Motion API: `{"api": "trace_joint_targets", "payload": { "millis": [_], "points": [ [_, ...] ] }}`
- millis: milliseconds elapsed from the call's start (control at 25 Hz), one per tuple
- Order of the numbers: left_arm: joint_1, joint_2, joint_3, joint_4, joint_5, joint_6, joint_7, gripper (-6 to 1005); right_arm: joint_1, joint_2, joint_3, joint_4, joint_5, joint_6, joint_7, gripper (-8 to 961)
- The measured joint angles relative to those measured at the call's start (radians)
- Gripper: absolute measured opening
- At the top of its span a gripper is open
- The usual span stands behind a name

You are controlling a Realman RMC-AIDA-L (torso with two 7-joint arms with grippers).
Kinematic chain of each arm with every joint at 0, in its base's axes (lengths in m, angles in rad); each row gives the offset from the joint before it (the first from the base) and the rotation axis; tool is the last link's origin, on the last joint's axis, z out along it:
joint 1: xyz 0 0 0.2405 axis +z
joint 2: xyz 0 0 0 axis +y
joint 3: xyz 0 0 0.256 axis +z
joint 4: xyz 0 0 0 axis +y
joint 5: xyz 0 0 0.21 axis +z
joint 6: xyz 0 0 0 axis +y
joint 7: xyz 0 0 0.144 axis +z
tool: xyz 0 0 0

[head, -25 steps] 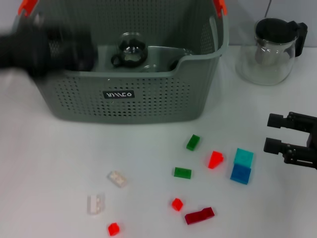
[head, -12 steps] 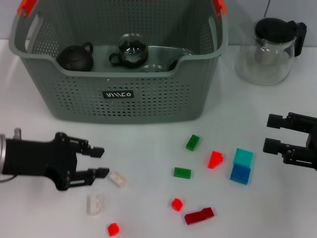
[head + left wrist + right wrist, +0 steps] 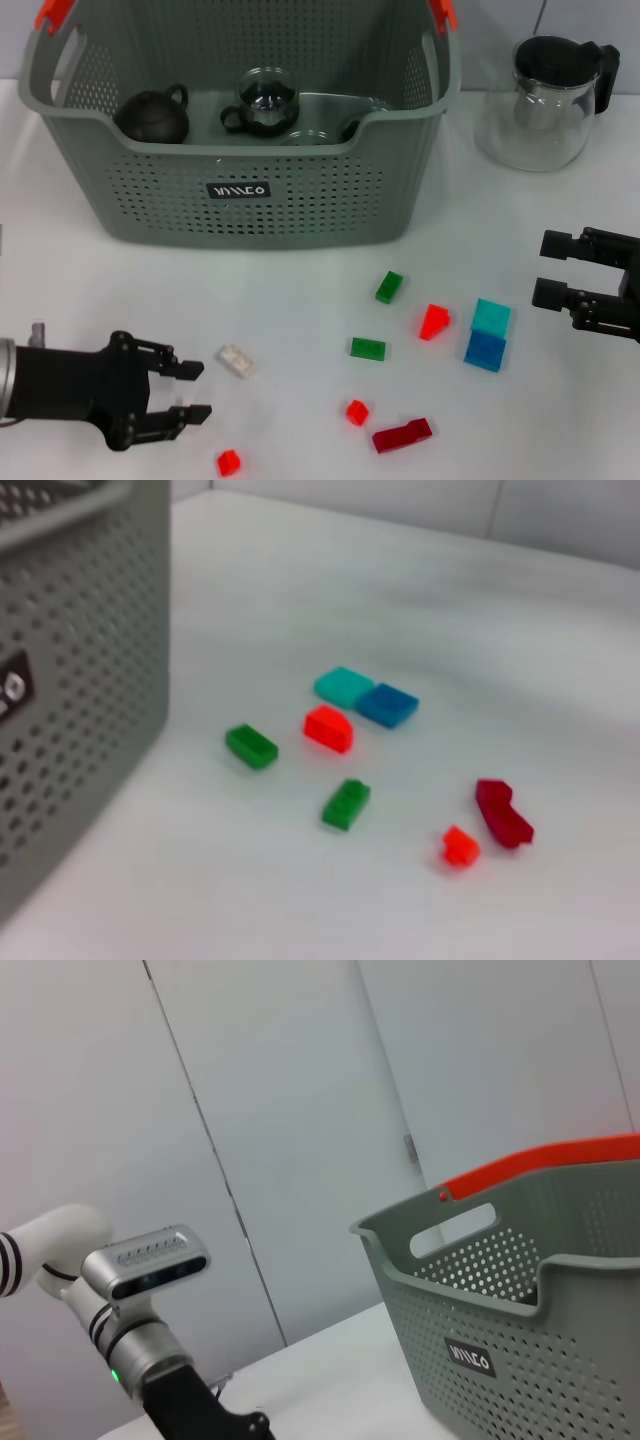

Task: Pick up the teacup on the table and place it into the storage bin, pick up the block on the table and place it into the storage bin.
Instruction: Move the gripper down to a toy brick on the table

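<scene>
Hovering low over the table (image 3: pixel 300 300) at its near left, the left gripper (image 3: pixel 190 392) has its fingers apart and holds nothing; a clear block (image 3: pixel 236 361) lies just beside its upper finger, and a small red block (image 3: pixel 229 462) lies just below it. Inside the storage bin (image 3: pixel 240 190) sit a dark teacup (image 3: pixel 152 116) and a glass teacup (image 3: pixel 262 103). At the right edge, the right gripper (image 3: pixel 548 268) rests open near the blue block (image 3: pixel 485 350), probably idle.

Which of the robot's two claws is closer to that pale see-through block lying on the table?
Left. The left gripper sits open just beside the clear block, while the right gripper waits far across the table near the blue blocks.
</scene>
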Motion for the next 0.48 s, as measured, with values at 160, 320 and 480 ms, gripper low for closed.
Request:
{"api": "trace_joint_targets", "payload": {
  "millis": [160, 320, 480],
  "points": [
    [0.000, 0.000, 0.000, -0.040, 0.023, -0.040, 0.034, 459, 0.000, -0.001, 0.000, 0.000, -0.001, 0.001, 0.003, 745],
    [-0.001, -0.001, 0.001, -0.071, 0.039, -0.084, 0.064, 459, 0.000, -0.002, 0.000, 0.000, -0.001, 0.001, 0.005, 745],
    [0.006, -0.003, -0.006, -0.094, 0.038, -0.102, 0.148, 459, 0.001, -0.002, 0.000, 0.000, -0.001, 0.001, 0.005, 745]
  ]
}}
